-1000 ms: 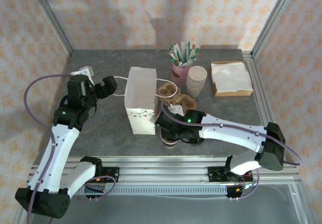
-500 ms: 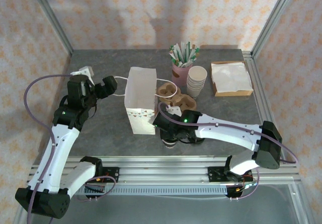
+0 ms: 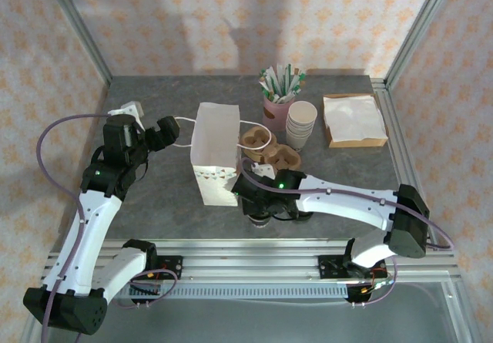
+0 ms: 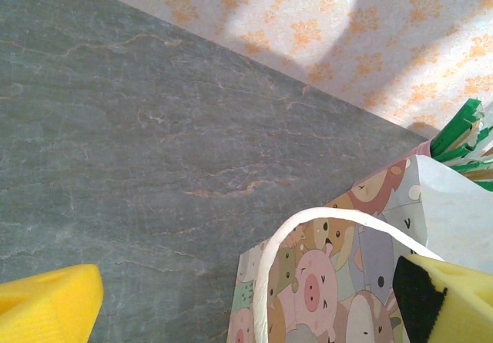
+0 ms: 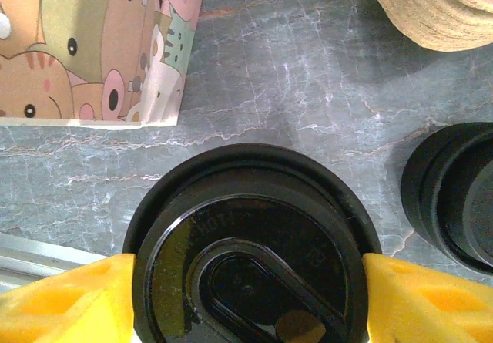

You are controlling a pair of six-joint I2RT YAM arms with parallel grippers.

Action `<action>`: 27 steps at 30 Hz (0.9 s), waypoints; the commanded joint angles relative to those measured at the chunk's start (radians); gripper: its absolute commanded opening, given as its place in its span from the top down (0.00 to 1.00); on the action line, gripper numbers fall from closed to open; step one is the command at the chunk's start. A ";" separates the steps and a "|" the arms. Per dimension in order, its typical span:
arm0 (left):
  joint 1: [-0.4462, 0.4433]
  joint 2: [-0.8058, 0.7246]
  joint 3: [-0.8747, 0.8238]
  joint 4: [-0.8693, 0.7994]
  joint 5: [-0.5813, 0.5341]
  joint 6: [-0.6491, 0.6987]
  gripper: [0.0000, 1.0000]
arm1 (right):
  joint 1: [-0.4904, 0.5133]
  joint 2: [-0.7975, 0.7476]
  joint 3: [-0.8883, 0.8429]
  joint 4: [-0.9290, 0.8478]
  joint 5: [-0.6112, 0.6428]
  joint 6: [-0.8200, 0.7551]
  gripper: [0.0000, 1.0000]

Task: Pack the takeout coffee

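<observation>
Bare table (image 3: 166,204) left of bag (image 3: 214,158), cup carrier (image 3: 271,150) and black lid stack (image 5: 454,193) close beside takeout coffee (image 5: 250,258)

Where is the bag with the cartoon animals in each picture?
Top external: the bag stands mid-table, between the two arms.
Left wrist: the bag sits at the bottom right, with a cartoon pig printed on it.
Right wrist: the bag fills the top left corner, beyond the takeout coffee.
Shared landmark: the grey marbled table under the bag.
</observation>
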 commanded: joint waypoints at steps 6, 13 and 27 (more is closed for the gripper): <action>-0.011 0.001 0.032 -0.019 -0.025 0.017 0.02 | 0.020 0.062 0.023 -0.075 0.038 0.004 0.29; -0.012 0.002 0.032 -0.019 -0.025 0.016 0.02 | 0.032 0.094 -0.004 -0.094 0.044 0.023 0.29; -0.011 0.004 0.032 -0.021 -0.032 0.016 0.02 | 0.064 0.099 -0.115 -0.087 0.041 0.094 0.29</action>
